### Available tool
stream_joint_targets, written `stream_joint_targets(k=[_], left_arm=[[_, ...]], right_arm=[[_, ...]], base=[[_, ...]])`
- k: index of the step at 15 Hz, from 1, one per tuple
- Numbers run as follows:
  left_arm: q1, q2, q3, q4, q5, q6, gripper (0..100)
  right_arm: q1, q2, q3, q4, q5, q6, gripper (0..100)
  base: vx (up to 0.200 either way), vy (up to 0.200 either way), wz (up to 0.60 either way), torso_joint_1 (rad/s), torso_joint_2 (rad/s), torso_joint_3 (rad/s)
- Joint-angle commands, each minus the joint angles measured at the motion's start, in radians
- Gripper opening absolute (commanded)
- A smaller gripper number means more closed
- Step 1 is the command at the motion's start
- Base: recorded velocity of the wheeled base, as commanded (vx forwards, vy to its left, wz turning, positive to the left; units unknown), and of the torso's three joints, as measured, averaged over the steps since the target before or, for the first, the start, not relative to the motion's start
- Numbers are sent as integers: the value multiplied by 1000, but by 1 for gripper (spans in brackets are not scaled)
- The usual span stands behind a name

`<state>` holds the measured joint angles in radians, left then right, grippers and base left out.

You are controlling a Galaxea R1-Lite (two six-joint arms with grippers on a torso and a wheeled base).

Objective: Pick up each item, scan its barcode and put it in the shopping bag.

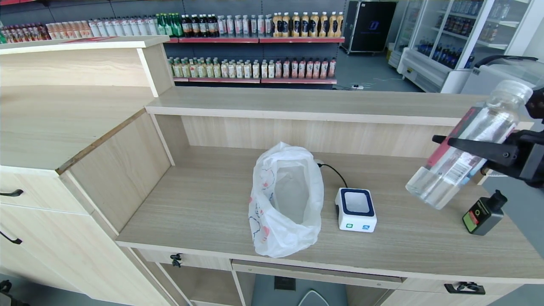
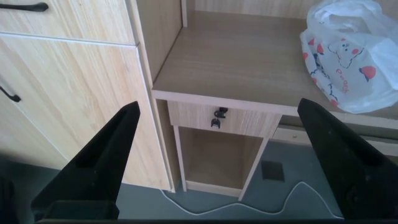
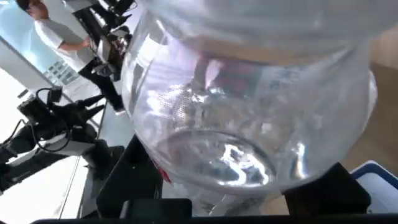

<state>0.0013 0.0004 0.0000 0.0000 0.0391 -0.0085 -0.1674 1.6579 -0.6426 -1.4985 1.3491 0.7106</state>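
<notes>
**A:** Head view first. Where's the item?

**B:** The clear bottle point(image 1: 442, 178) hangs in the air over the right end of the desk point(image 1: 204, 204). It's tilted, cap up and away, base down toward the desk. The right gripper point(image 1: 471, 149) has its fingers clamped round the bottle's middle. The barcode point(image 1: 457, 172) on the label faces roughly toward the camera.

**A:** And the scanner?

**B:** The scanner point(image 1: 356, 209) sits just right of the shopping bag point(image 1: 285, 199), which stands mid-desk with its mouth open. The bottle is well apart from both, off to the right. A small dark container point(image 1: 484, 212) stands on the desk below it.

**A:** Left wrist view?

**B:** The left gripper point(image 2: 217, 155) hangs low in front of the desk, near its left corner. Its fingers point(image 2: 102, 162) are spread wide and hold nothing. Beyond them are the bag point(image 2: 351, 56) and a drawer point(image 2: 217, 118) under the desk edge.

**A:** Right wrist view?

**B:** The bottle sits cap end close up between the dark fingers point(image 3: 143, 186), with a corner of the scanner point(image 3: 379, 177) past it.

**A:** So which step is this?

**B:** I'd judge the pickup done and the scan not yet made. The next move calls for carrying the bottle left over the scanner's window and turning it so the barcode faces the glass. After that it goes in the bag, whose slack mouth will want careful aim.
</notes>
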Motion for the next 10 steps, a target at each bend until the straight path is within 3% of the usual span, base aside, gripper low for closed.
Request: stream_joint_targets(k=[1, 4, 10], left_arm=[[0, 0, 0, 0, 1, -1, 100], [0, 0, 0, 0, 1, -1, 100], [0, 0, 0, 0, 1, -1, 100]], right_arm=[[230, -138, -54, -72, 18, 98, 0], [410, -124, -166, -72, 61, 233, 0], [566, -152, -197, -72, 94, 388, 0]], base=[[0, 0, 0, 0, 0, 0], [0, 0, 0, 0, 0, 0], [0, 0, 0, 0, 0, 0]])
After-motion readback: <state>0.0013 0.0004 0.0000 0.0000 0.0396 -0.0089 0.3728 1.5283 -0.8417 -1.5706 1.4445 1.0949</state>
